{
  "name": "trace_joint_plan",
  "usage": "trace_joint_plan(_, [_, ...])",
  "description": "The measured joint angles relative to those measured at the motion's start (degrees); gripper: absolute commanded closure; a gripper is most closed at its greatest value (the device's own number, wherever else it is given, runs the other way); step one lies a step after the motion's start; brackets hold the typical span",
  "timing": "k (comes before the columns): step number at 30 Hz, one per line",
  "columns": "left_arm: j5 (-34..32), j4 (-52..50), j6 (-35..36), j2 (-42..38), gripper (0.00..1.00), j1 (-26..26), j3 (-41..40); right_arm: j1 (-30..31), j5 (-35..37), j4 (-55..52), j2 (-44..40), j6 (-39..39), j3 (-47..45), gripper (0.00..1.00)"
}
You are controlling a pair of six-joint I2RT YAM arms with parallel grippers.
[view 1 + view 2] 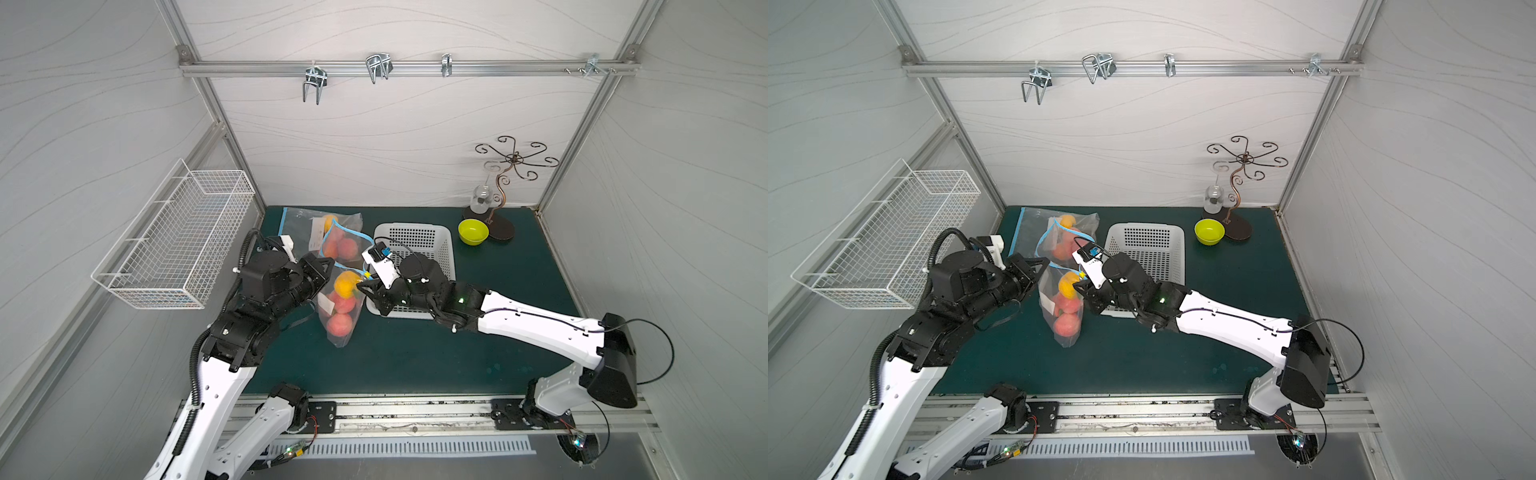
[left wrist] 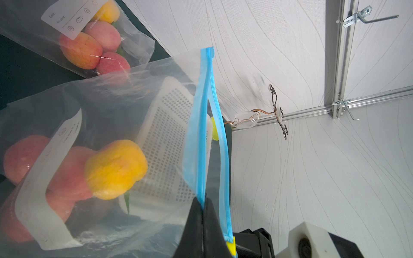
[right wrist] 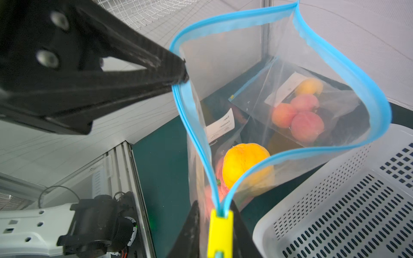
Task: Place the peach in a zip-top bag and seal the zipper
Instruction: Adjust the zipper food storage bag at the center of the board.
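Left gripper (image 2: 202,202): clenched on zip-top bag (image 2: 100,100) rim
Right gripper (image 3: 215,204): flanking slider (image 3: 220,232), grip unclear
Peach (image 3: 243,163): bagged, just beyond Right gripper

Even, diffuse light; shadows on the green mat (image 1: 415,353) are soft. Both top views bow at the edges. The zip-top bag (image 2: 93,234) glints, perhaps from overhead lamps; the near yellow slider (image 3: 220,234) blurs.

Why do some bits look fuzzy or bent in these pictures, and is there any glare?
In both top views, the wide lens makes the frame posts splay outward; light is even. In the left wrist view, the black fingers at the blue zipper strip are blurred, and the bag shows white sheen. In the right wrist view, the yellow slider is soft.
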Motion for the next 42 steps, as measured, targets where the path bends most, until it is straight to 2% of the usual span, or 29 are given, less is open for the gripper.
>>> trace_joint_plan(5, [-0.5, 0.0, 0.0, -0.3, 1.00, 0.0, 0.0, 0.0, 1.0, 0.0, -1.1, 0.0, -1.7, 0.83])
trace_joint_plan(15, [-0.4, 0.5, -0.2, -0.7, 1.00, 0.0, -1.2, 0.1, 1.2, 1.1, -1.8, 0.0, -2.3, 0.77])
trace_joint_plan(21, [-0.5, 0.5, -0.2, -1.1, 1.00, 0.0, -1.3, 0.2, 1.2, 2.0, -1.8, 0.0, -2.1, 0.86])
trace_joint_plan(24, [-0.4, 0.5, -0.3, -1.3, 1.00, 0.0, -1.3, 0.2, 1.2, 2.2, -1.8, 0.0, -2.1, 1.00])
trace_joint_plan(27, [-0.4, 0.5, -0.4, -1.5, 1.00, 0.0, -1.5, 0.2, 1.2, 2.3, -1.8, -0.3, -2.1, 1.00])
trace_joint_plan(32, [-0.6, -0.1, 1.9, -1.6, 0.56, 0.0, -1.2, 0.2, -0.4, 1.4, -3.2, -5.4, -2.2, 1.00])
trace_joint_plan(34, [-0.9, -1.6, 4.9, -1.4, 0.46, 0.0, 0.2, 0.1, -2.1, -0.3, -4.8, -9.0, -2.2, 1.00])
trace_joint_plan(37, [-0.8, -4.6, 11.4, -0.3, 0.36, 0.0, 4.6, -0.7, -6.1, -4.8, -8.0, -14.8, -2.2, 1.00])
trace_joint_plan(42, [2.2, -7.3, 23.6, 1.4, 0.34, 0.0, 10.5, -4.4, -13.9, -12.9, -12.5, -23.3, -2.1, 1.00])
